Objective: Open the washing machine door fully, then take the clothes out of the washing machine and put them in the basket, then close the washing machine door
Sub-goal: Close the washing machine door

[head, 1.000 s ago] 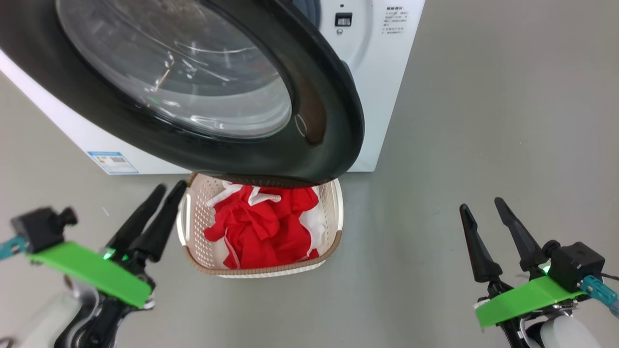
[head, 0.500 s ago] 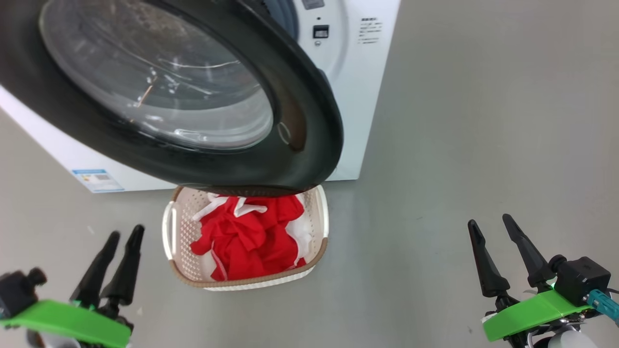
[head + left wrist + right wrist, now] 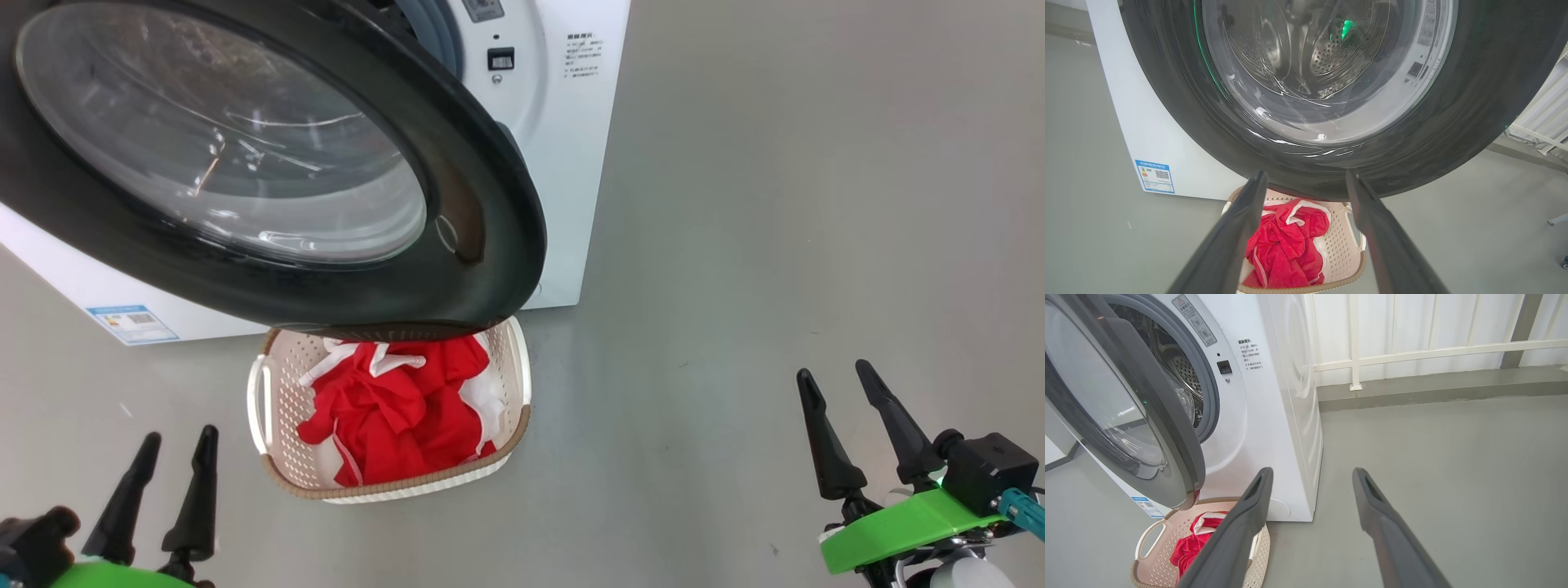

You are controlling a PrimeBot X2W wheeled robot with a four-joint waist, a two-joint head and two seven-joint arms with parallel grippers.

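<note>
The washing machine door (image 3: 482, 204) (image 3: 1474, 102) (image 3: 1175, 428), black-rimmed with a bulging glass window, stands part open over the basket. The white washing machine (image 3: 563, 163) (image 3: 1274, 396) shows its steel drum (image 3: 1186, 369) behind it. On the floor below, the cream basket (image 3: 277, 408) (image 3: 1347, 245) (image 3: 1151, 539) holds the red clothes (image 3: 392, 408) (image 3: 1286, 245) (image 3: 1188, 545). My left gripper (image 3: 175, 445) (image 3: 1304, 179) is open and empty at the lower left, short of the basket. My right gripper (image 3: 833, 380) (image 3: 1312, 475) is open and empty at the lower right, over bare floor.
Grey floor (image 3: 775, 204) stretches to the right of the machine. A white railing and wall (image 3: 1433, 347) run behind it. A blue sticker (image 3: 131, 322) (image 3: 1154, 175) sits low on the machine's front.
The whole head view has shifted left, so the camera moved. My left gripper has dropped back toward the bottom left, away from the basket. The right gripper has barely moved.
</note>
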